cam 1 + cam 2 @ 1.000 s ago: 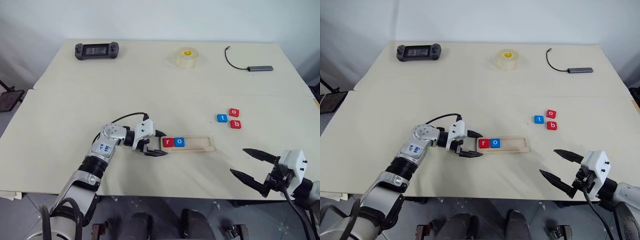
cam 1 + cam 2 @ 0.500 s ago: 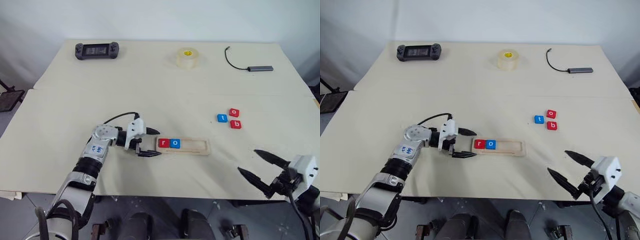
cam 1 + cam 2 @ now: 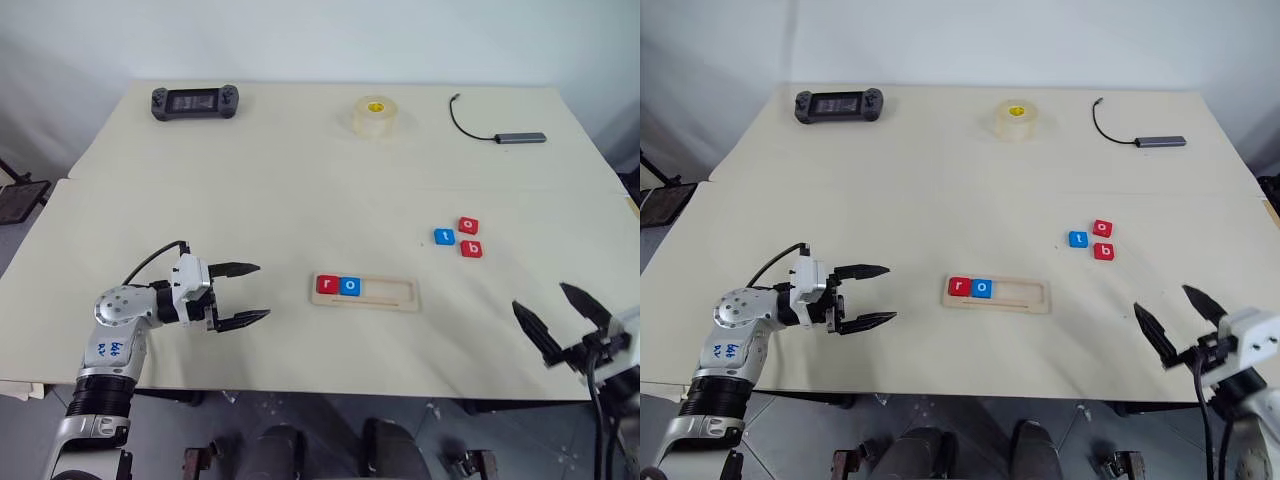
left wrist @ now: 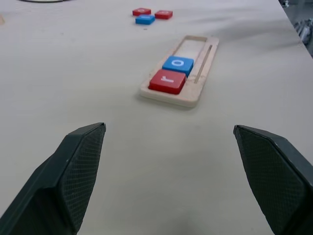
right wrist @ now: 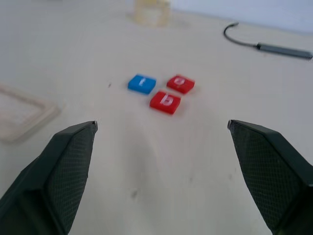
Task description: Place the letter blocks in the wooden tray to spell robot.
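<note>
Wooden tray holds red r and blue o — three loose blocks close together. Left gripper and right gripper both spread wide, empty — the right one partly cut off at the frame edge.

Bright even light, soft shadows, right wrist view perhaps slightly blurred

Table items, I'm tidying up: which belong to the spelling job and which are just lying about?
Job:
wooden tray
red r block
blue o block
blue t block
red o block
red b block

Lying about:
game controller
tape roll
cable adapter
</note>
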### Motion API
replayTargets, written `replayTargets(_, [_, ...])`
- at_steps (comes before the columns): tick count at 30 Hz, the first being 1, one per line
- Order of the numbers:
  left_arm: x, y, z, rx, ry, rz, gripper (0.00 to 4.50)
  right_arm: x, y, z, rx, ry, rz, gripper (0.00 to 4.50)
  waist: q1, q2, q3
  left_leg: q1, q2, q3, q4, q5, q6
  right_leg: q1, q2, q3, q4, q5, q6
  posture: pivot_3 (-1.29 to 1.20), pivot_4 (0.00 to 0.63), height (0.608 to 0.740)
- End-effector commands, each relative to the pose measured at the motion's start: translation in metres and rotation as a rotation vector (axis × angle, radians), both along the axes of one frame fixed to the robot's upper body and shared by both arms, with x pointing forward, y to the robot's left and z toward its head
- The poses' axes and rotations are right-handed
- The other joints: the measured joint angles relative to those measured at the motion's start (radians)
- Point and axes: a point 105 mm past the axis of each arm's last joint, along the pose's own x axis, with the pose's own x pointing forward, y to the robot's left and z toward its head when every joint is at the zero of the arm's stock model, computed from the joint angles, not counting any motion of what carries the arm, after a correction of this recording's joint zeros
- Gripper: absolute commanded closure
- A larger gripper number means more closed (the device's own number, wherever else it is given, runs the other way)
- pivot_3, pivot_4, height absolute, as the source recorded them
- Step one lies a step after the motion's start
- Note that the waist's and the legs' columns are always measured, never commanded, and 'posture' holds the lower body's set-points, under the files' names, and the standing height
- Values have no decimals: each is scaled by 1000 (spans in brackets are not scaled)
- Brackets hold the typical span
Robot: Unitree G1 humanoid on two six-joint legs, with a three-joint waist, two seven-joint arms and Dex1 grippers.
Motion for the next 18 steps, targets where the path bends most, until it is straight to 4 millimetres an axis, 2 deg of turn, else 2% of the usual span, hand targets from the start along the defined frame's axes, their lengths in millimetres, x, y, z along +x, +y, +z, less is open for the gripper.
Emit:
replayTargets(1, [-2,-7,16,-42,-54,6,53,28,2,25,-38,-4,-18,0,-1,0,0,0,0,0,0,0,0,0,0,0,0,0,0,0,150,740])
replayTargets(3, [-3,-12,17,-58,-49,5,53,45,4,34,-32,33,-24,0,-3,0,0,0,1,-1,0,0,-1,-1,1,-1,1,0,-1,0,150,740])
replayTargets(5, [-6,-20,21,-98,-61,3,53,78,11,44,-34,172,-43,0,-9,1,0,-1,1,-1,0,0,-1,-1,1,-1,1,0,-1,0,150,740])
replayTargets(8, [-10,-25,24,-132,-69,12,53,100,18,50,-50,306,-78,0,-15,1,0,-2,0,-1,0,1,0,-2,-1,-1,1,0,-1,0,150,740])
replayTargets(13, [-11,-25,21,-156,-61,55,53,112,27,46,-55,448,-122,0,-5,1,0,-4,1,-4,-1,1,-2,-2,0,-5,0,-2,-3,0,150,740])
replayTargets(18, [-12,-26,20,-171,-64,85,53,114,34,38,-44,512,-131,0,1,1,0,-5,-1,-4,-1,0,0,-2,0,-4,-1,-1,-2,0,150,740])
